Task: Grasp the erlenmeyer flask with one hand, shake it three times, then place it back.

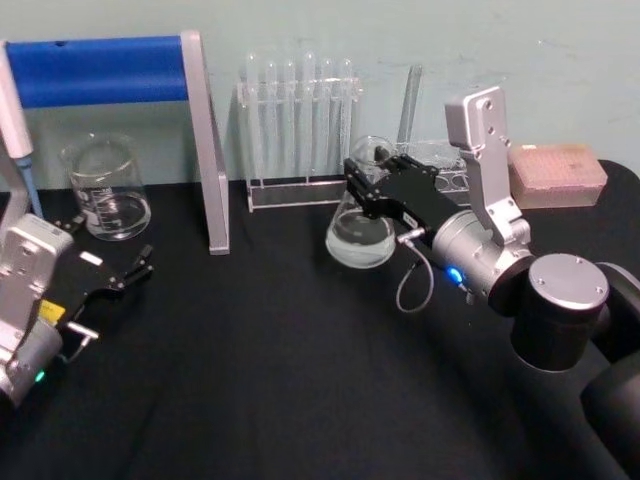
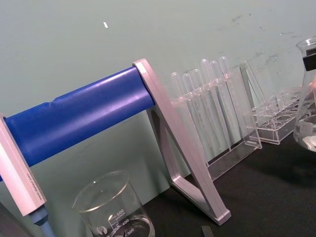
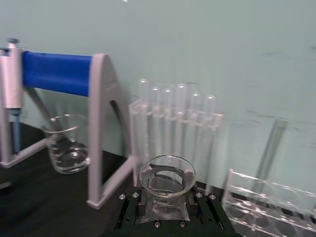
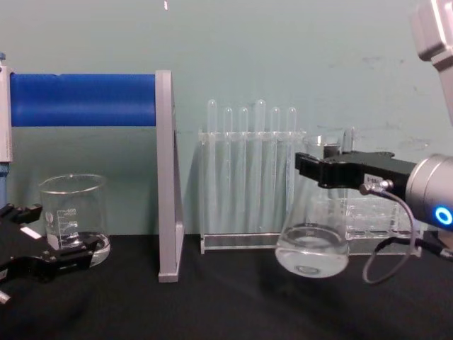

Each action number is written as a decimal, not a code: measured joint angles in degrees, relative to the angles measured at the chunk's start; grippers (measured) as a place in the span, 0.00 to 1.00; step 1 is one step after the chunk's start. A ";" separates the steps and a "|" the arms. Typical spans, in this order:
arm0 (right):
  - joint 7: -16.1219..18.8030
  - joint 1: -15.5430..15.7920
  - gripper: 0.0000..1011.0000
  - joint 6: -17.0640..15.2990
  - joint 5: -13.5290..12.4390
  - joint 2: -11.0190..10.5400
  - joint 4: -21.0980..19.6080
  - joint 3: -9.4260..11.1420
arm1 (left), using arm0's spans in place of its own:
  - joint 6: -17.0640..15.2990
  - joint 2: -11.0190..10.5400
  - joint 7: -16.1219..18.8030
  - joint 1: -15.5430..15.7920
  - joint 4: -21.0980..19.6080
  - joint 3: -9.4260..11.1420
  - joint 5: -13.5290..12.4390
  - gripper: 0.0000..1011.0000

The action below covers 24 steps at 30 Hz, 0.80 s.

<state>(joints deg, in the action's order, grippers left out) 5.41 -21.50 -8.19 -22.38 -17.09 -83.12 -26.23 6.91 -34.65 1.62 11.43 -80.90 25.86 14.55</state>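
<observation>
Flask (image 4: 312,249): hangs slightly tilted, in front of the rack (image 4: 248,212).
Right gripper (image 4: 322,168): clamped on the flask's neck.
Left gripper (image 1: 112,272): parked far left, fingers apart.
Handling: we judge it light, rigid, slick and breakable; the neck suits us.

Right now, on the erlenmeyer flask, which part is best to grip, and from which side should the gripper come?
The narrow neck, just under the flared rim, approached level from the robot's side, as the right gripper holds it. The erlenmeyer flask widens into a sloped cone below, too broad to clamp, and the rim should stop slipping. The left gripper sits open by the beaker.
</observation>
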 joint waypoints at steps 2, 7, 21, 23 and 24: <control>0.97 0.34 0.45 -0.05 -0.07 -0.20 -0.63 0.01 | 0.00 0.00 0.00 0.00 0.00 0.00 0.00 0.99; 7.26 1.89 0.45 -0.19 -1.24 -2.11 -3.75 -0.56 | 0.00 0.00 0.00 0.00 0.00 0.00 0.00 0.99; 28.88 4.03 0.45 2.70 -4.70 -9.63 -9.65 -5.39 | 0.00 0.00 0.00 0.00 0.00 0.00 0.00 0.99; 32.05 3.90 0.45 3.73 -5.68 -10.82 -10.02 -6.32 | 0.00 0.00 0.00 0.00 0.00 0.00 0.00 0.99; 33.18 3.81 0.45 4.09 -5.99 -11.18 -10.13 -6.61 | 0.00 0.00 0.00 0.00 0.00 0.00 0.00 0.99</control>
<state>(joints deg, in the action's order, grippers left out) 38.59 -17.69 -4.10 -28.37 -28.27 -93.25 -32.84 6.91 -34.64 1.62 11.43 -80.90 25.86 14.55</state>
